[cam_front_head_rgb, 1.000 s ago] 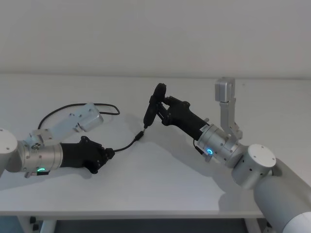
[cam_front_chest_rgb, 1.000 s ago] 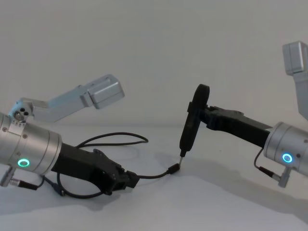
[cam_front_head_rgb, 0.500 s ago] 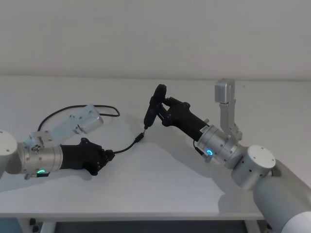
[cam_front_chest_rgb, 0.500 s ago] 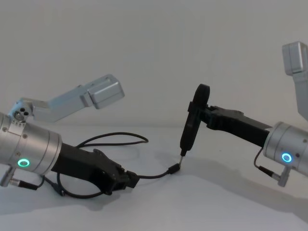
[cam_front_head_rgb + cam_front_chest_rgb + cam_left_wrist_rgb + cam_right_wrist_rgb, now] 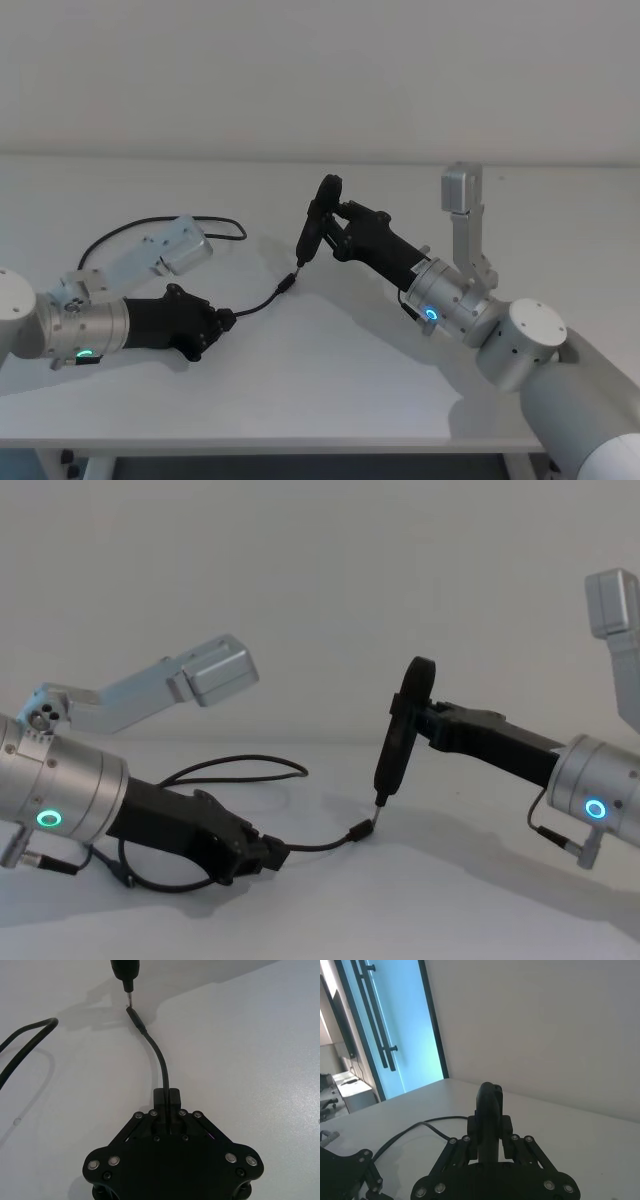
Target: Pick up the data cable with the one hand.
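The data cable is a thin black cord lying on the white table, with a loose loop running behind my left arm. My left gripper rests low on the table, shut on the cable a short way from its plug. The left wrist view shows the cord leaving the closed fingers. My right gripper hovers above the table, shut on a black elongated piece whose metal tip points down just above the plug.
A silver camera block on my left wrist sits over the cable loop. Another silver block stands up from my right wrist. Bare table lies in front of both arms, and a plain wall stands behind.
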